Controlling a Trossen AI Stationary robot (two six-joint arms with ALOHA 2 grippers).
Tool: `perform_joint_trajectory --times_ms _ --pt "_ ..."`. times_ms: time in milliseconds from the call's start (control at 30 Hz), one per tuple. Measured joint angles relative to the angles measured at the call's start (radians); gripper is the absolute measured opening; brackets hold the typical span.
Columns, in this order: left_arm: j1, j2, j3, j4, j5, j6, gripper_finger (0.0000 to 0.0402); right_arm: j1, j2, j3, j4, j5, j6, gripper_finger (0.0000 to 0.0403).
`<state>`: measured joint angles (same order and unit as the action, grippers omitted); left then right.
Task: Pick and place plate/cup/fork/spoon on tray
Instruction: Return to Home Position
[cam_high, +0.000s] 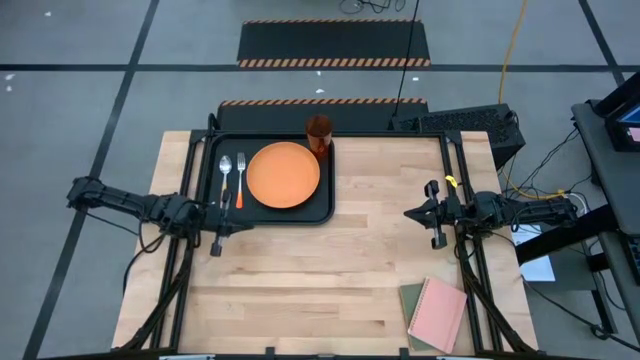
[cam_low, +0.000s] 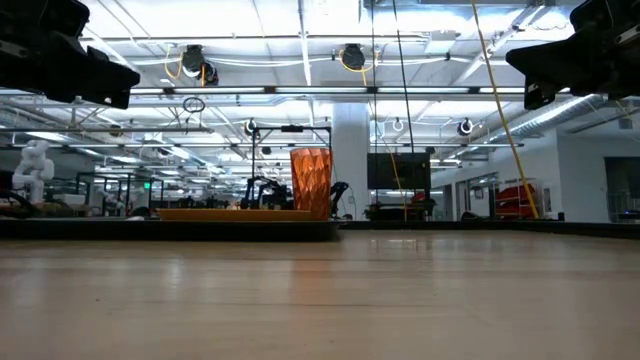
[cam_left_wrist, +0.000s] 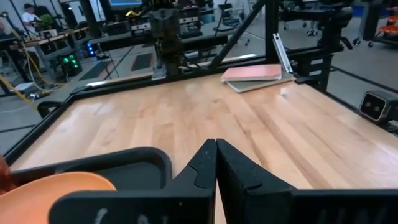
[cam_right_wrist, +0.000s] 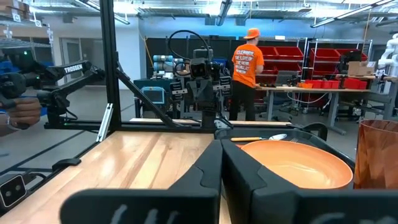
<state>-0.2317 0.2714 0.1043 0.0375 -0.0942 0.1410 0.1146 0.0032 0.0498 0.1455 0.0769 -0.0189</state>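
The black tray lies at the table's far left. On it lie the orange plate, the spoon and the fork side by side left of the plate, and the orange-red cup standing at the tray's far right corner. The cup also shows in the low view. My left gripper is shut and empty, just off the tray's near left corner. My right gripper is shut and empty, over the table right of the tray. The plate shows in the right wrist view.
A pink notebook on a green one lies at the table's near right corner. A black mat with orange-striped edges lies on the floor beyond the table. A person in an orange shirt stands in the room behind.
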Motion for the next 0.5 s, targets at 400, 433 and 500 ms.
perform_joint_trajectory --times_ms 400,433,500 --pt "0.04 0.0 -0.078 0.069 0.013 -0.019 0.0004 0.0 0.0 0.0 0.0 0.0 0.0 0.0" --pt "0.046 0.0 -0.078 0.069 0.015 -0.017 0.0003 0.0 0.0 0.0 0.0 0.0 0.0 0.0" --pt "0.061 0.0 -0.078 0.069 0.016 -0.009 0.0005 0.0 0.0 0.0 0.0 0.0 0.0 0.0"
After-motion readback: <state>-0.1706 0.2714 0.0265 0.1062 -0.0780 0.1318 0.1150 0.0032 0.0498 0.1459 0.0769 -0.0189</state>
